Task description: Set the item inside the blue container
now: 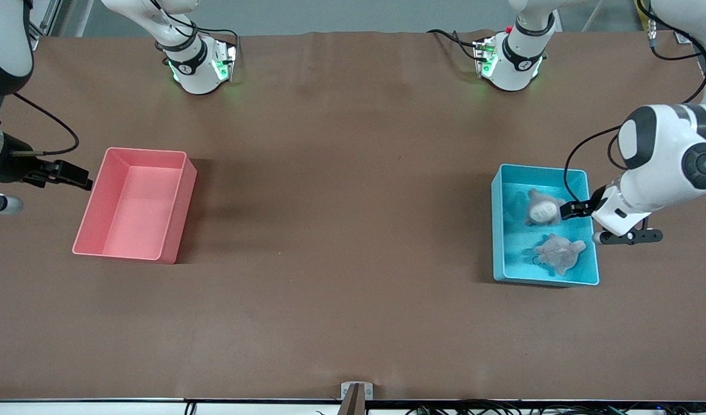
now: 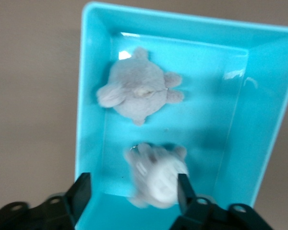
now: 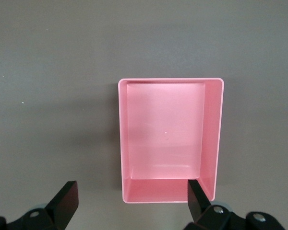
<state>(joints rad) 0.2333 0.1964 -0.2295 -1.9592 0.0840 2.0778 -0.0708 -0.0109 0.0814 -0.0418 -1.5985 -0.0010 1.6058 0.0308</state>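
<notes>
The blue container stands near the left arm's end of the table, and two grey plush toys are inside it. One grey toy lies flat in the half nearer the front camera and shows in the left wrist view as the grey toy. The other, a white-bellied toy, sits in the farther half and appears blurred as the white-bellied toy. My left gripper hovers open over that toy. In its own view the left gripper has its fingers spread wide, with the blue container below.
A pink bin with nothing in it stands near the right arm's end of the table. My right gripper moves open high above the table. The right wrist view has the right gripper above the pink bin.
</notes>
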